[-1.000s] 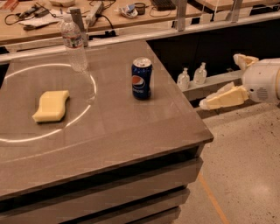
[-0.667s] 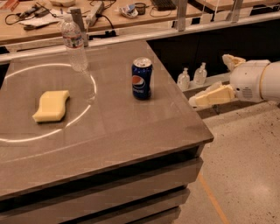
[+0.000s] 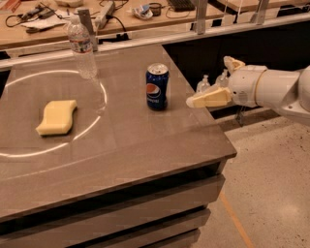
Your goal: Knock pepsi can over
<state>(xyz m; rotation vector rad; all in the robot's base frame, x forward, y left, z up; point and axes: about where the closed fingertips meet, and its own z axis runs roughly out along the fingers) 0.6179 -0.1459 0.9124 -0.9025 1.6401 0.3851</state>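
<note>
The pepsi can (image 3: pixel 157 87), blue with the round logo and a silver top, stands upright on the grey-brown table (image 3: pixel 145 145), near its right edge. My gripper (image 3: pixel 208 81) comes in from the right on a white arm, just off the table's right edge. It is open and empty. The lower cream finger (image 3: pixel 209 99) points left at the can, a short gap from it, at about the can's mid height. The other finger (image 3: pixel 232 63) sits higher and further back. Nothing touches the can.
A clear plastic water bottle (image 3: pixel 82 48) stands at the back left of the table. A yellow sponge (image 3: pixel 57 116) lies at the left inside a ring of light. A cluttered workbench (image 3: pixel 121 14) runs behind. Small bottles (image 3: pixel 203 83) stand behind the gripper.
My gripper has moved left toward the can, from well off the table's right side to just beside its right edge. The can, bottle and sponge have not moved.
</note>
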